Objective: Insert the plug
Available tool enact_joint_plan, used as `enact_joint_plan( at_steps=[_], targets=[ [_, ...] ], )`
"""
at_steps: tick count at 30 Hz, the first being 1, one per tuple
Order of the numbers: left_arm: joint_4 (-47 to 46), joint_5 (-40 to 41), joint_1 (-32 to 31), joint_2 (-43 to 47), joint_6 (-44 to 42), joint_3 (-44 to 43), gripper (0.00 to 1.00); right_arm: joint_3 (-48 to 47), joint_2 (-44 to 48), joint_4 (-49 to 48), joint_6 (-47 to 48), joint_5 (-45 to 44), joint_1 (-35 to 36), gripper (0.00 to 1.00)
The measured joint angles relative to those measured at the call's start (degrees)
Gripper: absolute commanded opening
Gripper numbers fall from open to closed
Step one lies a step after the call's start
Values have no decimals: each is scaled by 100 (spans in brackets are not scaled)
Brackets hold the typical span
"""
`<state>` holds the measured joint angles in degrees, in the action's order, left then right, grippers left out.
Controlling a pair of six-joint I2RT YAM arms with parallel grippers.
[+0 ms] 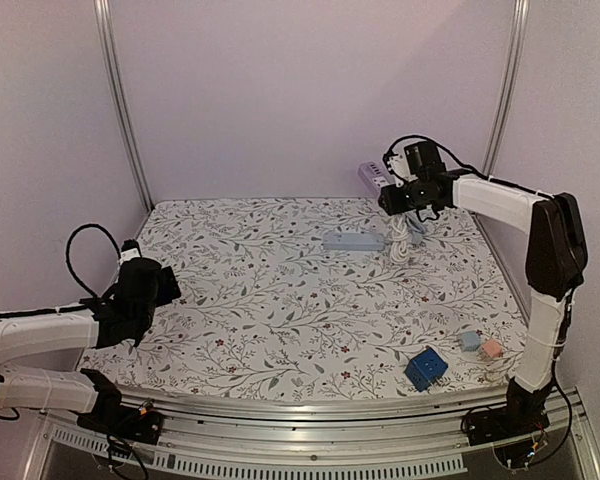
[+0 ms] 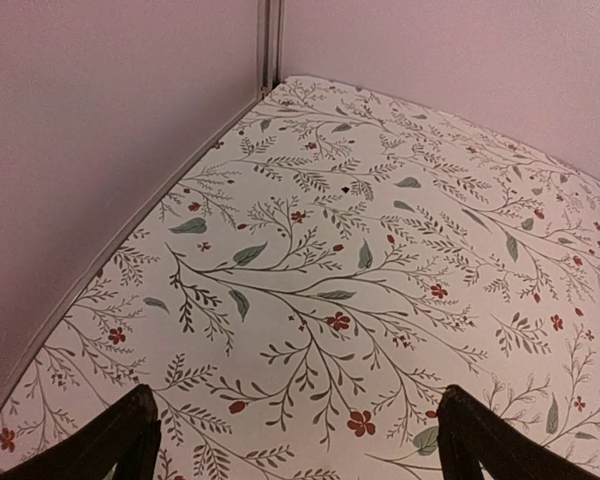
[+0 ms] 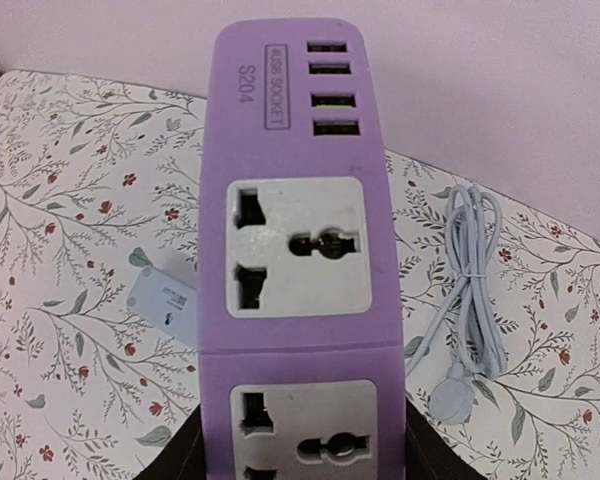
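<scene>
Two claws, one socket strip aloft, the plug lying on the cloth

The right claw (image 3: pixel 300 455) is closed narrowly on the near end of the purple socket strip (image 3: pixel 295 200) and holds it clear of the table (image 1: pixel 260 300) at the far right. Only that end is clamped, which I judge leaves the socket faces open to receive pins. The strip's long axis runs straight out from the fingers, with the USB ports at the far tip and the socket face turned toward the wrist camera. The left claw (image 2: pixel 300 450) hangs over the near left of the patterned cloth with its fingers spread wide and nothing between them, well apart from everything. It is probably the free hand meant for the plug.

The plug (image 3: pixel 450 395) lies on the table to the right of the strip in the wrist view, at the near end of its tied grey cable (image 3: pixel 472 280). The bundle's long axis runs roughly parallel to the strip's. Which way the pins point is too small to tell. A pale block (image 3: pixel 160 300) lies on the strip's other side
</scene>
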<state>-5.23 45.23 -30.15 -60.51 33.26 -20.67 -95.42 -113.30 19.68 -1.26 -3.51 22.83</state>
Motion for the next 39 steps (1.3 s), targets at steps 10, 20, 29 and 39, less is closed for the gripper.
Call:
enact_joint_plan(
  at_steps=[10, 20, 29, 39],
  targets=[
    [0, 46, -26, -7, 0, -11, 96, 802, 492, -81, 754, 822, 1325, 32],
    [2, 46, -42, -26, -2, -22, 96, 737, -232, -155, 1329, 1158, 2610, 35],
    [0, 46, -59, -26, -4, -22, 96, 599, -1126, -127, 1360, 1419, 3143, 38],
    [-2, 46, -61, -26, -4, -22, 96, 879, -1169, -262, 1023, 1606, 3204, 68]
  ],
)
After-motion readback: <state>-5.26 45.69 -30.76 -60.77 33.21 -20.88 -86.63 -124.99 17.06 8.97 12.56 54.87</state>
